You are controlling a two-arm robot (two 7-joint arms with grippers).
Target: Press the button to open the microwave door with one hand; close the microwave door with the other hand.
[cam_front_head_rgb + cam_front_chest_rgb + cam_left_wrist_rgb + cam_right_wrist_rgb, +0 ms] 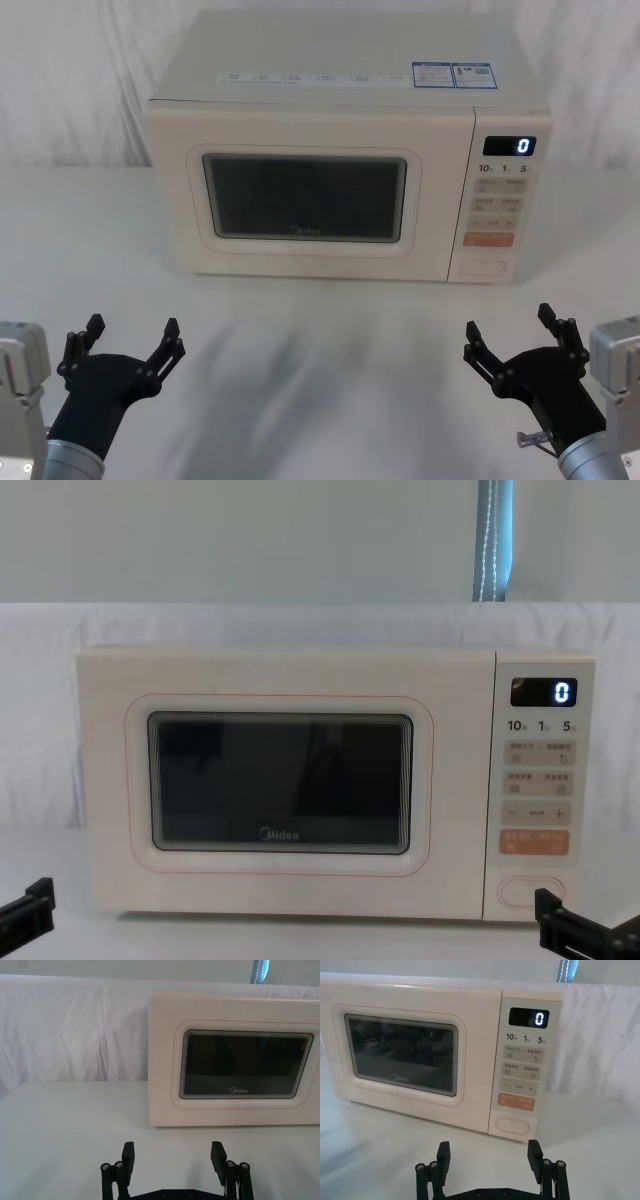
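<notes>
A cream microwave stands at the table's back middle. Its door [305,198] [280,780] [240,1065] [400,1052] is closed flat, with a dark window and a small Midea logo. The button [484,267] [530,891] [512,1124] is the wide cream pill-shaped key at the bottom of the control panel, under the orange key. My left gripper [130,337] [172,1157] hovers open near the table's front left, well short of the door. My right gripper [515,335] [489,1156] is open at the front right, in front of the panel and apart from it.
The control panel [500,200] shows a lit digit 0 above small labelled keys. A white cloth covers the table [320,340] and hangs behind the microwave. Bare tabletop lies between the grippers and the microwave's front.
</notes>
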